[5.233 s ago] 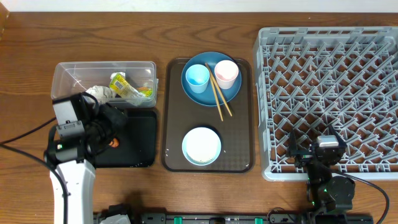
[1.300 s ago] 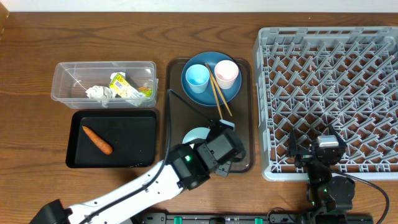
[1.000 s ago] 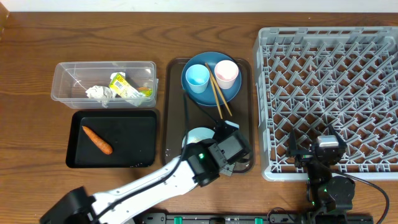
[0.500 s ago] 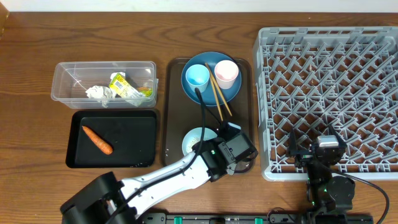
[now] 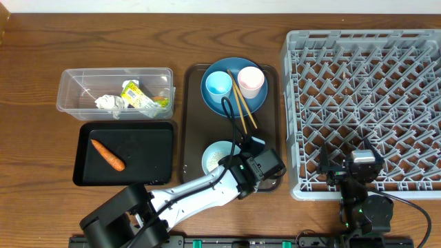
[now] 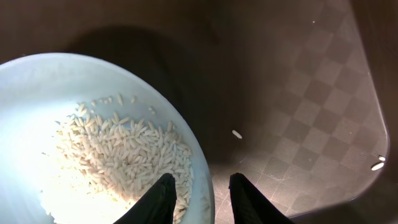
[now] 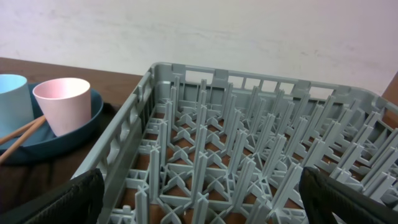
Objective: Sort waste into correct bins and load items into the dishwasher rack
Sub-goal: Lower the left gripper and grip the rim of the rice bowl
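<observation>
The white-blue bowl [image 5: 216, 156] stands at the near end of the brown serving tray [image 5: 193, 173], with rice grains [image 6: 118, 155] inside. My left gripper [image 6: 202, 184] straddles the bowl's right rim [image 6: 198, 163]. One finger is inside on the rice and one outside, with a little gap on each side. The carrot [image 5: 108, 155] lies in the black tray [image 5: 148, 165]. Crumpled paper [image 5: 110, 103] and the wrapper [image 5: 138, 96] sit in the clear tub [image 5: 116, 71]. My right gripper [image 7: 202, 194] hangs wide open over the dishwasher rack [image 5: 365, 89], at its near edge.
The blue plate [image 5: 214, 107] at the serving tray's far end carries a light blue cup [image 5: 219, 85], a pink cup [image 5: 251, 80] and two chopsticks [image 5: 242, 110]. Three stray rice grains lie on the tray right of the bowl.
The left arm left the carrot in the black tray, swung right to the bowl and settled at its right rim. Its jaws have narrowed round the rim. The right arm has not moved.
</observation>
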